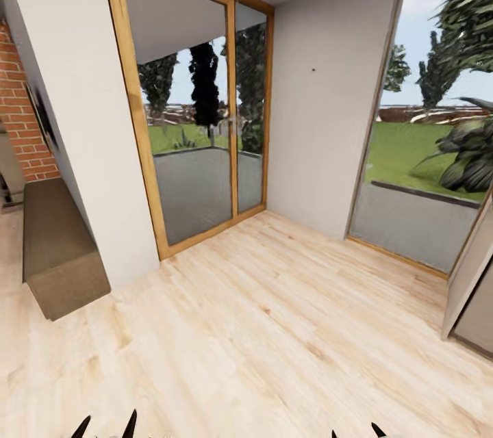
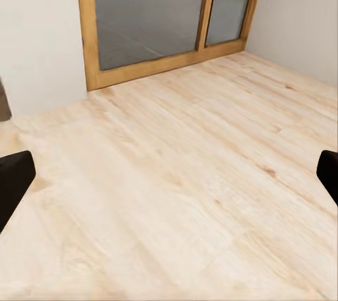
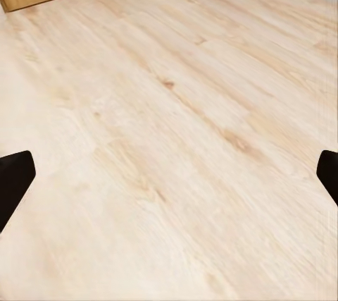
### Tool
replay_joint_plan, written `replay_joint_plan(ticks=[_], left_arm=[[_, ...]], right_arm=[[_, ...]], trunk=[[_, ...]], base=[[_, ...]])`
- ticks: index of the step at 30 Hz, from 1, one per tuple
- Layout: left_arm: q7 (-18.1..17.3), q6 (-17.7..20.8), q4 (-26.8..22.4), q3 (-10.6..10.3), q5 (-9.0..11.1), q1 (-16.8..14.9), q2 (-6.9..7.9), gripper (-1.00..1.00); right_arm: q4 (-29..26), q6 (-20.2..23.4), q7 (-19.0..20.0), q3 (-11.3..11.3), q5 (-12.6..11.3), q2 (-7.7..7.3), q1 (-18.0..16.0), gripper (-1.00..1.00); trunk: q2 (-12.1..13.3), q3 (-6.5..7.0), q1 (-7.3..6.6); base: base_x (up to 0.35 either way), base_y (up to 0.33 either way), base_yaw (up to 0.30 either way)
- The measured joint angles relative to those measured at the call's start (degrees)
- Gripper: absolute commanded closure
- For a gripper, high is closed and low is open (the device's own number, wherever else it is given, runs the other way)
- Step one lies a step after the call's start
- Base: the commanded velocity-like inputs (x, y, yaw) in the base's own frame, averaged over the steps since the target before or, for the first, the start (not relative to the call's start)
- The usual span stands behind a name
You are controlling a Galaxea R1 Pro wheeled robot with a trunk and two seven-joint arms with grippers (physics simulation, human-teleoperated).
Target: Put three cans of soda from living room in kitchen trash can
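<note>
We face a corner of the living room, with wood-framed glass doors (image 1: pixel 195 116) ahead, a brick fireplace (image 1: pixel 20 116) at far left and light wood floor (image 1: pixel 274 328) underfoot. Our left claw (image 2: pixel 169 174) and right claw (image 3: pixel 169 174) both hang spread wide over bare boards, holding nothing. We see no soda cans or trash can here.

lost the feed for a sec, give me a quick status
Left gripper open, nothing held. Right gripper open, nothing held. Facing glass doors over bare wood floor; brick fireplace at left. Nothing in the way.
</note>
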Motion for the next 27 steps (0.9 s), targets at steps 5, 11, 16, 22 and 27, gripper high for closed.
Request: replay_joint_plan(ticks=[5,11,16,22,27], left_arm=[[-0.04,0.01,-0.04,0.0,0.01,-0.04,0.0,-1.0],[-0.1,0.02,-0.05,0.0,-0.05,0.0,0.06,-1.0],[-0.13,0.02,0.0,0.0,-0.08,0.03,0.09,-1.0],[-0.09,0.02,-0.04,0.0,-0.08,0.03,0.09,-1.0],[-0.09,0.02,0.01,0.0,-0.08,0.03,0.09,-1.0]], right_arm=[[0.13,0.0,0.0,0.0,0.0,0.01,0.0,-1.0],[0.45,0.0,0.0,0.0,0.01,0.01,-0.05,-1.0],[0.51,0.0,0.02,0.02,0.14,0.0,-0.09,-1.0],[0.54,-0.56,0.01,0.15,0.46,0.0,-0.09,-1.0],[1.34,-0.76,0.0,1.26,0.59,0.01,-0.09,-1.0]], trunk=[[0.0,0.0,0.0],[0.0,0.0,0.0],[0.0,0.0,0.0],[0.0,0.0,0.0],[0.0,0.0,0.0]], base=[[0.13,-0.14,0.249],[0.171,-0.224,0.246],[0.21,-0.267,0.046],[0.22,-0.265,0.027],[0.222,-0.26,0.196]])
